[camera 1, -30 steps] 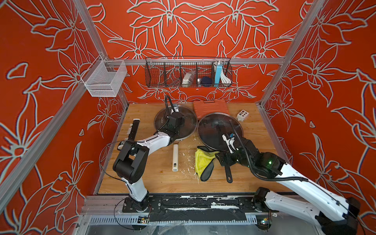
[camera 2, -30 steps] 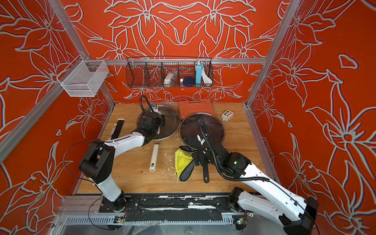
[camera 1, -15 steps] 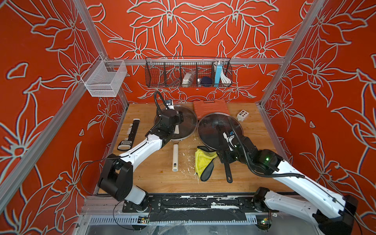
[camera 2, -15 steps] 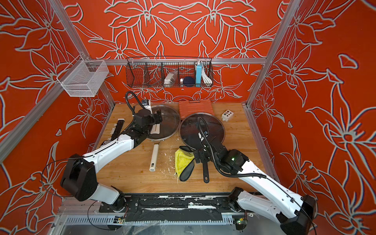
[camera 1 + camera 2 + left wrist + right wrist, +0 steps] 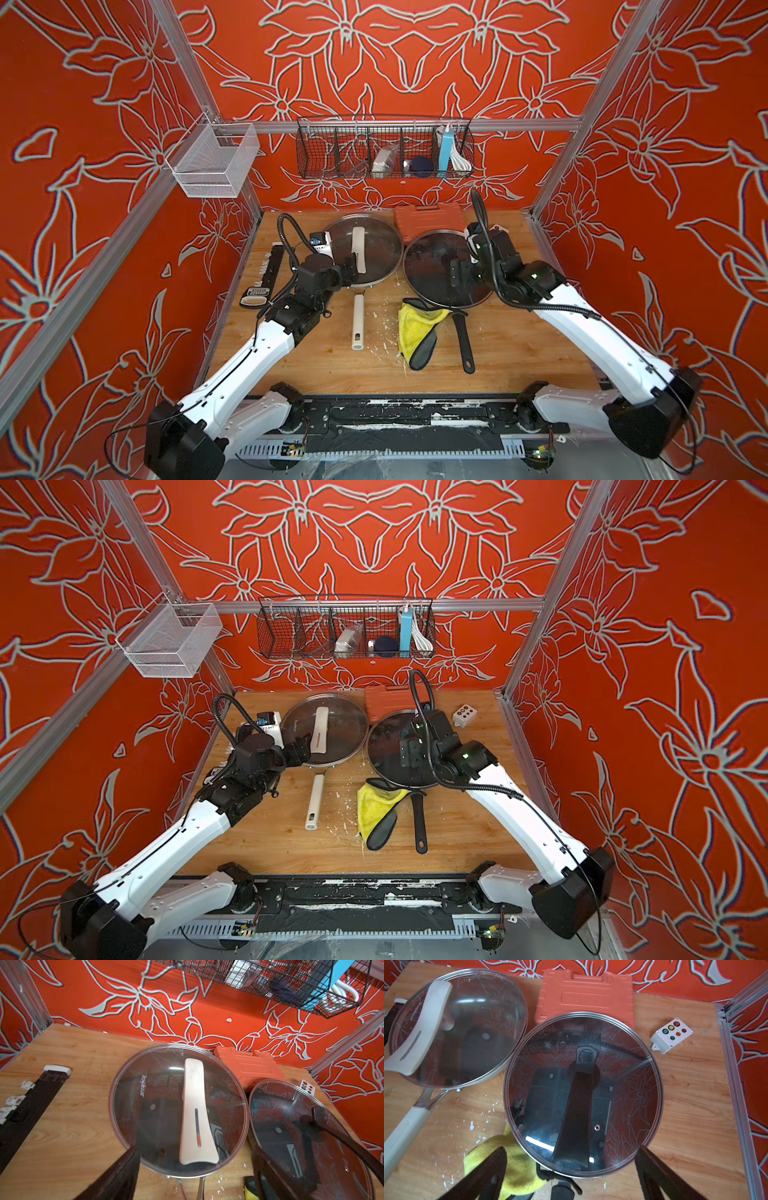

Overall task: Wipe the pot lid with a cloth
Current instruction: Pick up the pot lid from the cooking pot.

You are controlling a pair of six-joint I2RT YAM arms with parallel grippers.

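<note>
**A:** Nobody's got hold of anything! The left jaws are spread wide at the near rim of the white-handled lid (image 5: 360, 253), and the right jaws are spread even wider over the black-handled lid (image 5: 436, 266)

**B:** And the cloth (image 5: 409, 330)?

**A:** It's down on the tabletop (image 5: 523, 349), crumpled at the near edge of the black-handled lid. One corner disappears under that rim, and the black pan handle (image 5: 463, 343) is just beside it. A dark oval piece (image 5: 424, 354) lies across it, and I can't tell what that is

**B:** So by my reading the wiping hasn't begun. Where's the danger?

**A:** First, that trapped corner. If the cloth gets pulled straight out, I'd expect the pan and its glass lid to drag along with it. Second, the oval piece could be scooped up with the cloth, leaving a poor pinch

**B:** And those two lids sit rim against rim

**A:** Exactly, so a shove on one could knock the other. Domed glass is slick too, so a cloth pressed off-centre may skate the lid off its pan. And jaws this wide coming down for the cloth could clip the black pan handle
</note>
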